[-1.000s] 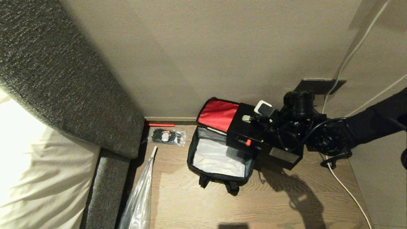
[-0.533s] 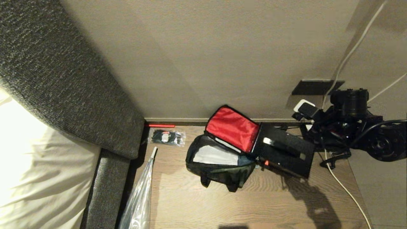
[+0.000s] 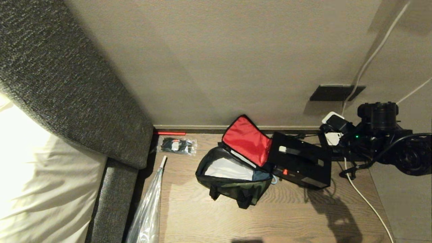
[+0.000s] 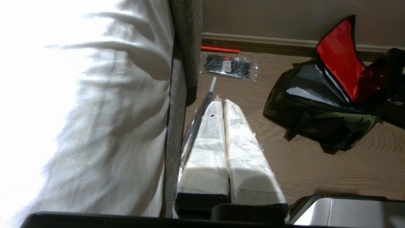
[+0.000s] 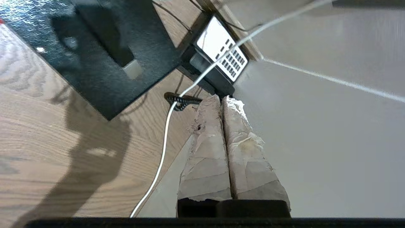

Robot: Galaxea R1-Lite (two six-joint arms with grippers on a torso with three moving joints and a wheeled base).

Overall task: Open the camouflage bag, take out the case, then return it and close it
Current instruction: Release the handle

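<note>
**Head view: case out on the floor, right gripper clear of it and empty**

The head view shows the camouflage bag (image 3: 233, 179) lying open on the wooden floor (image 3: 270, 216), its red-lined lid (image 3: 247, 140) standing up and its pale interior exposed. The case (image 3: 302, 162) sits just to the right of the bag, flat on the floor against the lid, with its small red catch (image 3: 285, 172) facing the front. The right gripper (image 5: 223, 104) hangs beyond the case's far right end, near the desk telephone (image 5: 221, 52) and its white cable (image 5: 164, 139); its taped fingers (image 5: 207, 148) are pressed together with nothing between them. The left gripper (image 4: 223, 107) is parked high beside the bed (image 4: 79, 110), likewise clenched on nothing, well apart from the bag.

Judging by its flat faces and sharp corners, the case is rigid and will not flex in a grip, but its speckled sheen looks slick, so a pinch on a broad face would probably slip. It is nearly as wide as the bag, so the fit back inside should be close. The raised strip (image 3: 298, 153) on its top face, seemingly a handle, looks the surest hold; failing that, a thin edge near the middle, to keep it level. The bag is soft and will likely slump or slide when pushed, so the case wants lowering in from above rather than shoving.
</note>
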